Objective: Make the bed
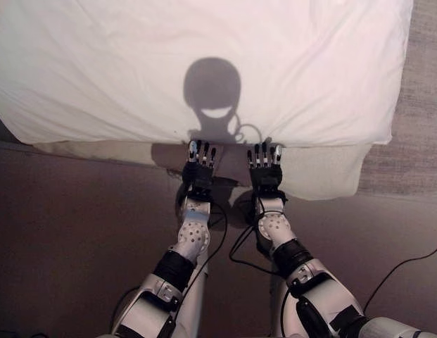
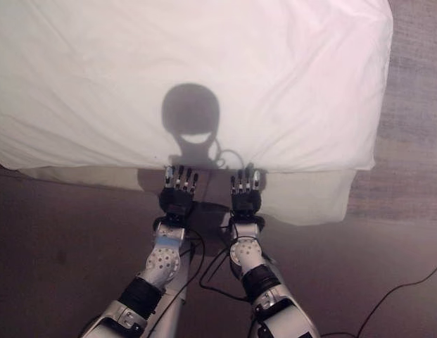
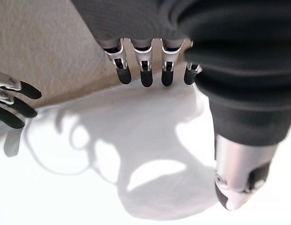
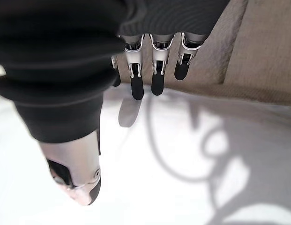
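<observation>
The white duvet point(image 1: 204, 63) covers the bed just ahead of both hands, its near edge hanging over the mattress side point(image 1: 324, 172). The left hand point(image 1: 200, 160) and right hand point(image 1: 265, 163) reach side by side at that edge, fingers straight, holding nothing.

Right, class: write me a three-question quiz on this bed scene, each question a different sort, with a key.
1. True or false: the left hand is curled round the white sheet.
2. Where are both hands? A) at the near edge of the sheet B) flat on the middle of the bed C) down on the floor
3. Fill in: below the sheet's edge shows the side of the ______.

Key
1. False; its fingers are straight, like the right hand's.
2. A.
3. mattress.
</observation>
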